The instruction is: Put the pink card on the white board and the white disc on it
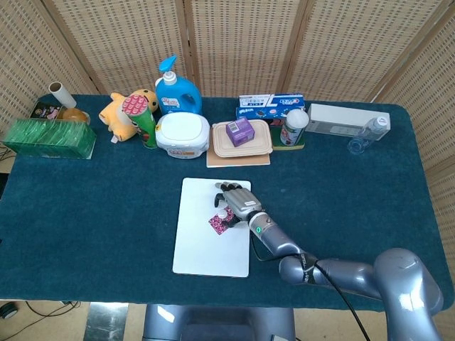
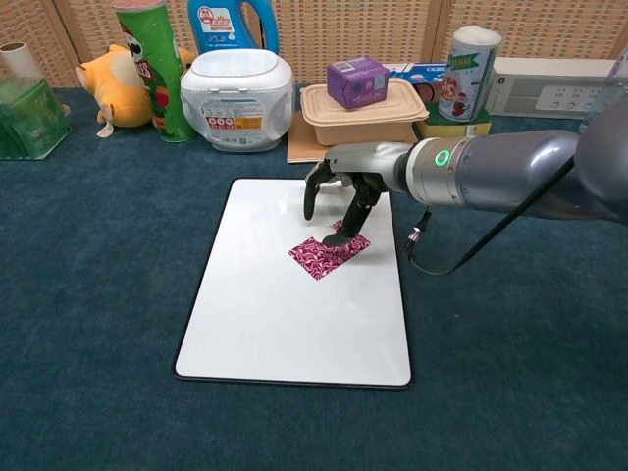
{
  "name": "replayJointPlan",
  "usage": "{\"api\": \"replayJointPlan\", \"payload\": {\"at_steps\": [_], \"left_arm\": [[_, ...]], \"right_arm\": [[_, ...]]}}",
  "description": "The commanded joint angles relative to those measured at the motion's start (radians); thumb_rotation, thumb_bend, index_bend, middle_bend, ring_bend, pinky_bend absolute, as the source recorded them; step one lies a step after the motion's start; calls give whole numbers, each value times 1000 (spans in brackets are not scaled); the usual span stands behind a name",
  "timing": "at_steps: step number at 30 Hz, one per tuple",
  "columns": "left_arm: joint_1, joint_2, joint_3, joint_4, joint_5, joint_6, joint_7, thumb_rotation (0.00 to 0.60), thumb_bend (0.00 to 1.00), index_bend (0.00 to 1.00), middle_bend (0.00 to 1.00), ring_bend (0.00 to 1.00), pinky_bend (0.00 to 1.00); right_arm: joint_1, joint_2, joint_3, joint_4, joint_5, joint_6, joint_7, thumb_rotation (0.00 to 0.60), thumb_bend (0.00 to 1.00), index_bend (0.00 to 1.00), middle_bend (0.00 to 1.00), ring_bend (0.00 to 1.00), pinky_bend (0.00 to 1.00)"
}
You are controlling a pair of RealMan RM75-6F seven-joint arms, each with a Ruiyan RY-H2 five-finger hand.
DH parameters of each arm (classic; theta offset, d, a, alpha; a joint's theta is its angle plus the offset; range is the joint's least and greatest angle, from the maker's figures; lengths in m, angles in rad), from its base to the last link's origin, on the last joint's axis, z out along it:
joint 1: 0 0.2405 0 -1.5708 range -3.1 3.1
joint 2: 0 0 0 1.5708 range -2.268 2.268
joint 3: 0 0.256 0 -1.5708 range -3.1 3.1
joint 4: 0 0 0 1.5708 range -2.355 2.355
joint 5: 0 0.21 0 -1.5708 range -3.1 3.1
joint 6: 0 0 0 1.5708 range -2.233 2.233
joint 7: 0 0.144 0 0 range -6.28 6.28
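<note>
The pink patterned card (image 2: 329, 255) (image 1: 220, 224) lies on the white board (image 2: 285, 334) (image 1: 202, 249), slightly right of its middle. My right hand (image 2: 343, 191) (image 1: 237, 200) hangs over the card's far edge with its fingers pointing down. One dark fingertip (image 2: 335, 238) touches the card. In the head view the white disc (image 1: 222, 212) is a small white spot at the fingertips, on the card near its far edge, and the hand seems to pinch it. The chest view hides the disc behind the fingers. My left hand is not in either view.
Behind the board stand a white round container (image 2: 237, 98), a beige lunch box (image 2: 368, 113) with a purple box (image 2: 357, 80) on top, a green can (image 2: 152, 69) and a plush toy (image 2: 103, 83). A green box (image 1: 48, 138) sits far left, a clear bottle (image 1: 368, 133) far right.
</note>
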Motion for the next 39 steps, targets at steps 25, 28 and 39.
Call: {"api": "replayJointPlan", "payload": {"at_steps": [25,28,39], "left_arm": [[18,0,11,-7,26,32,-2,600,99,0,0,0,0],[25,-3,18,-8,40,45,3,600,100,0,0,0,0],[38,-16,31,-11,71,74,29,600,100,0,0,0,0]], "right_arm": [[-447,308,-211,-73,-709,587,237,600,10,152,91,0,0],[-534,309,-242,25,-791,734,339,600,5,162,98,0,0],[-740,363,-284,98,-812,917,485,540,0,151,79,0,0]]}}
